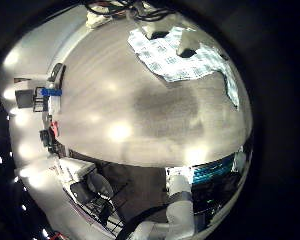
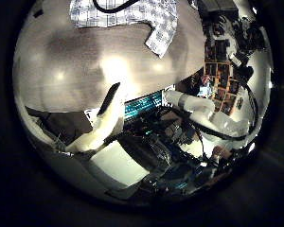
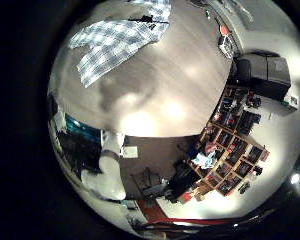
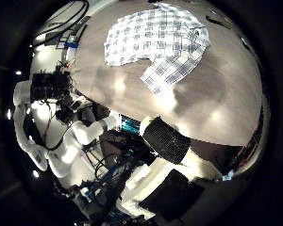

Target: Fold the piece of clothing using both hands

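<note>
A checked shirt (image 1: 180, 55) lies spread out on the wooden table (image 1: 140, 110), with one sleeve trailing off to the side. It shows small and far away in every palm view (image 2: 123, 14) (image 3: 110, 45) (image 4: 160, 42), so both hands are well above the table and apart from the cloth. Nothing is on the shirt or holding it. A finger of my left hand and one of my right hand show plainly in the thumb side views. A white arm (image 2: 208, 109) shows past the table's edge.
Small clamps and stands (image 1: 45, 95) sit at one edge of the table. A dark box (image 3: 260, 70) stands beyond another edge, and shelves (image 3: 225, 140) stand farther off in the room. Bare tabletop (image 4: 217, 85) stretches wide beside the shirt.
</note>
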`<state>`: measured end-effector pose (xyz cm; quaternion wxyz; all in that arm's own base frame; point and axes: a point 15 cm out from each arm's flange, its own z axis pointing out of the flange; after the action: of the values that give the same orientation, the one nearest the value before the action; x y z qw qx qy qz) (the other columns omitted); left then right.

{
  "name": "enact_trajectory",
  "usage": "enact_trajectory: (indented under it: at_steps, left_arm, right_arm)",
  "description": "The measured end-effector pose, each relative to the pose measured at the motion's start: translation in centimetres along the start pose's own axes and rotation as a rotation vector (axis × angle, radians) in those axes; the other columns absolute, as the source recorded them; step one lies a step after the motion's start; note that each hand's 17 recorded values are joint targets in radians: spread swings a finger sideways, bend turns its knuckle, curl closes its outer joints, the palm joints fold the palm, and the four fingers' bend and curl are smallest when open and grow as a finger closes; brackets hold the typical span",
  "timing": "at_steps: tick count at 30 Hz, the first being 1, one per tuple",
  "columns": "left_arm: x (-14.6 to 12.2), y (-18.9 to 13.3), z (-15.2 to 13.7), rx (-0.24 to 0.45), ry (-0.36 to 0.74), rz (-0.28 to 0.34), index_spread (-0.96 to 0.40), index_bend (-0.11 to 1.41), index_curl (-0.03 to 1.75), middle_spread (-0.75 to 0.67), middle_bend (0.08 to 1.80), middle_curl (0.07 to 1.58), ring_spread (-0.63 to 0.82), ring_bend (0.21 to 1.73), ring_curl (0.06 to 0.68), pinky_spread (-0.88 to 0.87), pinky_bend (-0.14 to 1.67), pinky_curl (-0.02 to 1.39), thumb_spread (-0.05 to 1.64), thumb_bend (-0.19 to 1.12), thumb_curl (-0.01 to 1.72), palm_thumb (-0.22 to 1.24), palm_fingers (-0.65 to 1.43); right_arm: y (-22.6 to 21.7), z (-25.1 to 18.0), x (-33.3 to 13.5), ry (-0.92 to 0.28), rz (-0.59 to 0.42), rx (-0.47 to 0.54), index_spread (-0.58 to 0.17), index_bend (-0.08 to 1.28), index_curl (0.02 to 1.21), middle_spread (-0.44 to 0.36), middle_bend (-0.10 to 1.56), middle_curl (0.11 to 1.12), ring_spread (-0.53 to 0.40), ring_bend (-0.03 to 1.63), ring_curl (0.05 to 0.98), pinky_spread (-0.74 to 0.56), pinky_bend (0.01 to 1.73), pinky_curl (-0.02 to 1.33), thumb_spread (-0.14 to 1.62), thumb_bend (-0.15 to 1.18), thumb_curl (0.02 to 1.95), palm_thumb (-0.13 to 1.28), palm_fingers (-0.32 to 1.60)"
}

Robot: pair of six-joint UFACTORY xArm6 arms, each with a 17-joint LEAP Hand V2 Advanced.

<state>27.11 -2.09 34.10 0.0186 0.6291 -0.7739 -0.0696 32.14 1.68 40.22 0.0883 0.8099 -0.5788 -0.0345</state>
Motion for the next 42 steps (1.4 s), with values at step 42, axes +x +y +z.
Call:
enact_trajectory:
  at_steps: [42]
  left_arm:
    - [-3.8,-15.3,14.1,-0.159,-0.026,0.067,-0.12,0.26,0.37,0.19,0.17,0.31,0.33,0.64,0.209,0.31,0.38,0.36,1.08,-0.02,0.30,0.35,0.12]
  right_arm:
    - [-0.1,2.4,0.3,-0.016,0.042,-0.094,-0.402,0.17,0.30,-0.079,0.38,0.37,-0.052,0.75,0.183,0.34,0.72,0.10,1.32,-0.01,0.29,0.44,0.31]
